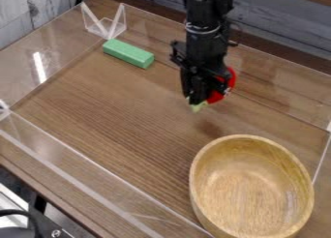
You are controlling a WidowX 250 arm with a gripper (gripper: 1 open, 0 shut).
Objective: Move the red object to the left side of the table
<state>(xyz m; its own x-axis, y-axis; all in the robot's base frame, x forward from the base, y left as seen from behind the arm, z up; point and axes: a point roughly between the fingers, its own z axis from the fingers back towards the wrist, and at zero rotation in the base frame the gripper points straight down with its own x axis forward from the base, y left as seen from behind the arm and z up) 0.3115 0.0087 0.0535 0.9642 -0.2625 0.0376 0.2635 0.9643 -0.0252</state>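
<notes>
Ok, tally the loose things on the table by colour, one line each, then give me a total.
Red: 1, the red toy fruit with its light green stem end, gripped in the gripper.
Green: 1, the flat green block.
Light wood: 1, the round wooden bowl.
Total: 3

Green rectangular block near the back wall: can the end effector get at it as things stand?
Probably not to grasp. The path looks free, bare wood-grain tabletop lies between, but the end effector is shut on the small glossy red toy fruit, so it can't take the flat green rectangular block without releasing first.
</notes>
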